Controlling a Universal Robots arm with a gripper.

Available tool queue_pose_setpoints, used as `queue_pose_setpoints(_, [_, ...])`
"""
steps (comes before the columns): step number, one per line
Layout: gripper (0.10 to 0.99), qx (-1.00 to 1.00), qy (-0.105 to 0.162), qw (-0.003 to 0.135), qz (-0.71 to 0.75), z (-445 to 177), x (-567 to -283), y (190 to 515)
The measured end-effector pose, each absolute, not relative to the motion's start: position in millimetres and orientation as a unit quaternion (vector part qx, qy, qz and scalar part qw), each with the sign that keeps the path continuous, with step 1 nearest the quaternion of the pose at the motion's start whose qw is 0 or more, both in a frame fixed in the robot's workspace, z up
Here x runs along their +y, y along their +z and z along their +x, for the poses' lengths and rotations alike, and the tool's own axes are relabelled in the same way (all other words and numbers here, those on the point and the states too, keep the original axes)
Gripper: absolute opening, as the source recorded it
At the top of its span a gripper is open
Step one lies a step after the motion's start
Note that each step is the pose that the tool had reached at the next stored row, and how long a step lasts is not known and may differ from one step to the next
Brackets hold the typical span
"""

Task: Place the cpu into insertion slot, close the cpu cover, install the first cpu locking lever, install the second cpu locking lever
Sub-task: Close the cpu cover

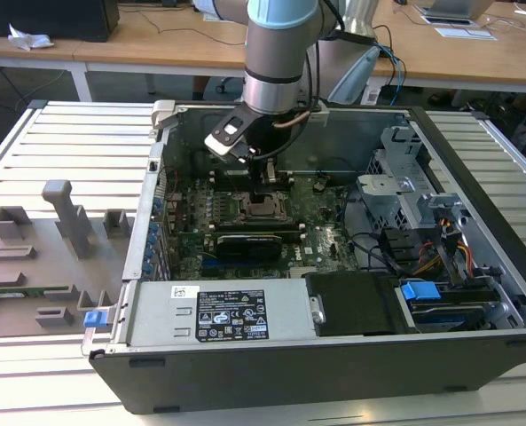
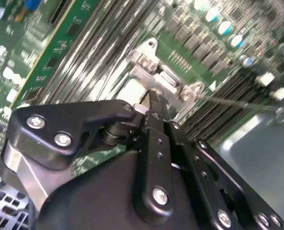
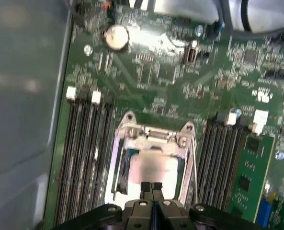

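The insertion slot (image 1: pixel 264 206) sits mid-motherboard inside the open case. In the first wrist view the cpu (image 3: pixel 156 165) shows as a pale silvery square lying in the slot. The silvery cpu cover (image 3: pixel 151 136) frames it and looks to lie down around it. The cpu cover (image 2: pixel 149 64) also shows in the second wrist view. A thin metal locking lever (image 3: pixel 195 163) runs along one side of the socket, and the locking lever (image 2: pixel 237 102) reaches out past its corner. My gripper (image 3: pixel 152 188) hangs just over the chip, shut, with nothing seen between its fingers. It stands above the slot in the exterior view (image 1: pixel 268 174).
Long black memory slots (image 3: pixel 86 158) flank the socket on both sides. The case wall (image 1: pixel 351 133) rises behind the arm. A drive cage and cable bundle (image 1: pixel 422 240) fill the exterior view's right. A grey fixture tray (image 1: pixel 41 257) lies outside the case on the left.
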State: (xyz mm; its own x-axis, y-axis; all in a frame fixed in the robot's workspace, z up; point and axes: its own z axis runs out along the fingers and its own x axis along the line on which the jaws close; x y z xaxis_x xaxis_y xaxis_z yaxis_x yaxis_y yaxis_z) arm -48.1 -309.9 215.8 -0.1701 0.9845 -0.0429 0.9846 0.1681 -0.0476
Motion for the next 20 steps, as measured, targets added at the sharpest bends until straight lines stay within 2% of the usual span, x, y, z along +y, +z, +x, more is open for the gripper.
queue_pose_setpoints(6, [0.106, 0.764, -0.03, 0.001, 0.644, -64, -310, 210])
queue_pose_setpoints(20, [0.106, 0.769, -0.008, -0.018, 0.639, -66, -313, 206])
